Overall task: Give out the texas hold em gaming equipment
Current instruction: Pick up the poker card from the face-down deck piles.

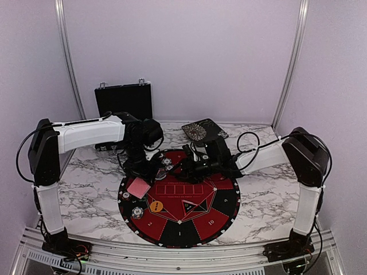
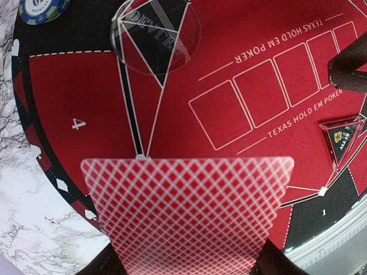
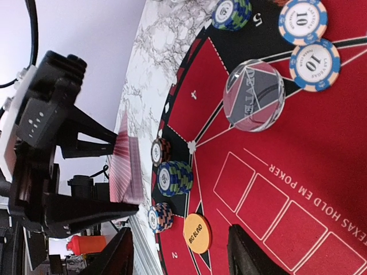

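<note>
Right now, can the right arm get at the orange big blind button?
Probably yes: the orange button lies bare on the mat ahead of the open right gripper, while the left gripper and its card hang off to one side.

Lab robot cell. Plain pale-violet wall panels (image 1: 183, 51) set in aluminium frame posts (image 1: 67, 57); marble-pattern tabletop (image 1: 269, 195); left arm (image 1: 86, 133) and right arm (image 1: 266, 157) bolted along an extruded metal rail (image 1: 172, 255) at the near edge.

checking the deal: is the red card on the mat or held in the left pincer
Held: left pincer clamps the card by its edge, above the mat.
</note>
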`<act>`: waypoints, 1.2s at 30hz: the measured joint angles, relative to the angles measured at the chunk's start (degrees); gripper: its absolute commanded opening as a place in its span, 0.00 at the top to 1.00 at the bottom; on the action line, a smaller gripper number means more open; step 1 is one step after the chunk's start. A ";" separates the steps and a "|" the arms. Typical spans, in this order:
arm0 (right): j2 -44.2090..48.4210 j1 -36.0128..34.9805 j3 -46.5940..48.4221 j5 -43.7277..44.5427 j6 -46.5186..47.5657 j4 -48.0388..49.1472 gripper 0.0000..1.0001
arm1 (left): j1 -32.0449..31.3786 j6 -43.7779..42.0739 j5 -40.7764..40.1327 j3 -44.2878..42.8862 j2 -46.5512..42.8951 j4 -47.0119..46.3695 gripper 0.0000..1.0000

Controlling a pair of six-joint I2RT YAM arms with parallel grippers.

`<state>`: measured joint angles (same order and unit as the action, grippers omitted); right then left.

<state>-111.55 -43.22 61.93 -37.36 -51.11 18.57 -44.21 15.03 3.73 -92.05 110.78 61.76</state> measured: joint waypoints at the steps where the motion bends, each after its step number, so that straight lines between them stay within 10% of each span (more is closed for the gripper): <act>1: -0.28 0.02 0.20 -0.20 -0.33 0.46 0.47 | -0.26 -0.07 0.15 -0.37 0.46 0.07 0.53; 36: -6.40 0.02 1.20 -6.01 -10.93 15.39 0.63 | -3.39 -1.18 1.25 -6.14 5.60 1.86 0.55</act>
<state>-117.95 -43.20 63.13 -43.38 -62.04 33.95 -47.59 13.85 4.97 -98.19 116.38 63.61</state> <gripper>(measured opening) 0.393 0.668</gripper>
